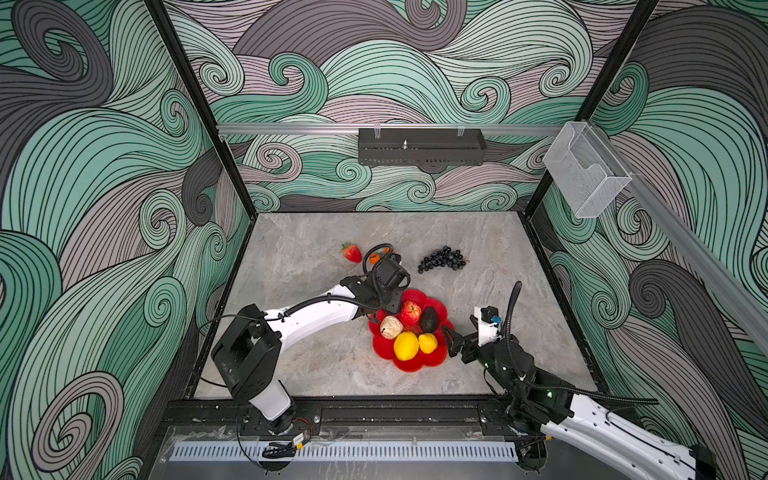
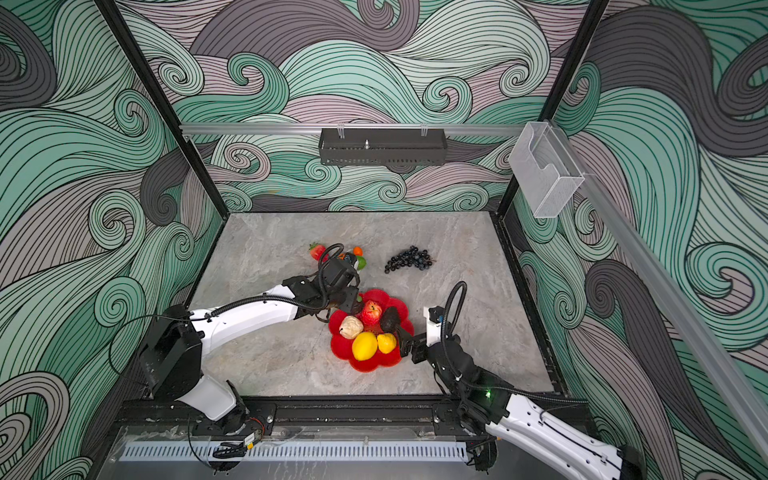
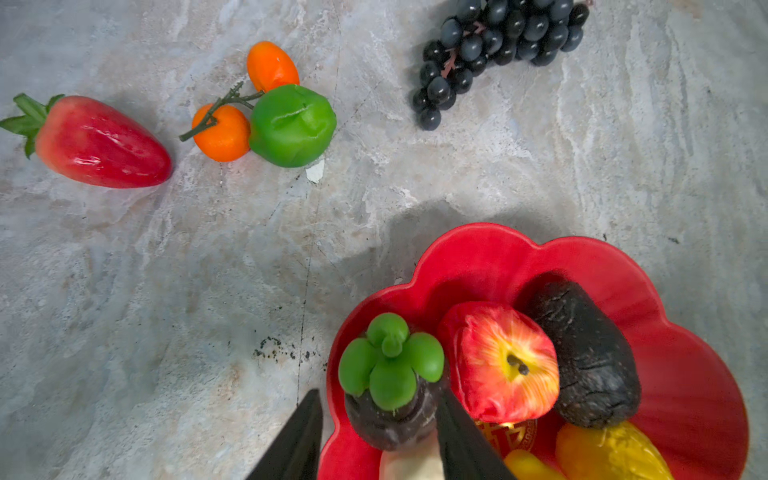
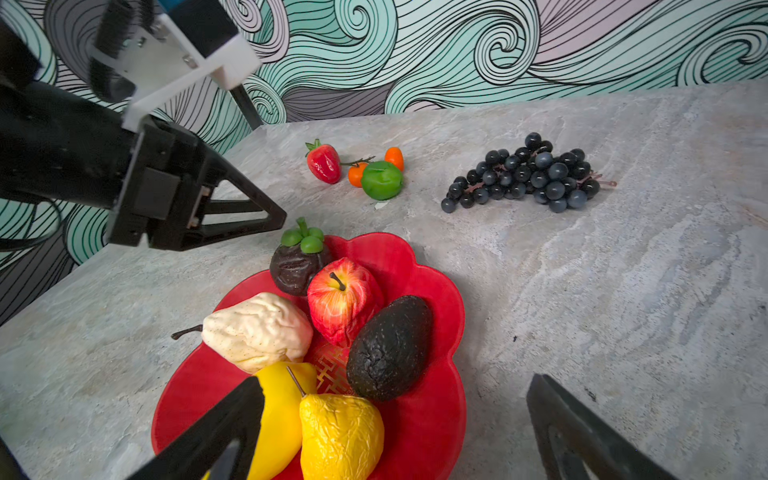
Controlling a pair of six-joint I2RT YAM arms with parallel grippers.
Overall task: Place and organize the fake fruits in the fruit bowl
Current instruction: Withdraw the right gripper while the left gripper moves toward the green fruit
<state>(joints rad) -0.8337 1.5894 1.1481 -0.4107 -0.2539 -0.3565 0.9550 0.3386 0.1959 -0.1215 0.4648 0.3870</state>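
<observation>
The grey marbled desk [image 1: 498,291] fills the floor of the booth, and the red fruit bowl [image 1: 412,365] with its scalloped rim sits toward the front, a little right of middle. The left gripper [image 3: 379,392] reaches in from the left to the bowl's far-left lobe, jaws partly apart and holding nothing. A dark round fruit [image 4: 296,268] with a green leaf cap sits in the bowl between the fingers, clear of 1 of them; I cannot tell whether the other touches it. The right gripper [image 1: 454,341] hangs low at the bowl's near-right edge, jaws spread wide and empty. Behind the bowl and to the right, the grape bunch [image 1: 442,259] lies on the desk, well apart from everything. In the bowl, the lemon [image 1: 406,345] lies at the front beside a wrinkled yellow pear [image 1: 427,343], with a beige pear [image 1: 391,327] on the left, a red apple [image 1: 410,312] toward the back and a black avocado [image 1: 429,320] to its right. Beyond the left gripper, a strawberry [image 1: 352,252] lies on its side near a green lime [image 3: 292,126], with 2 small oranges [image 3: 216,133] on a stem just beside it.
</observation>
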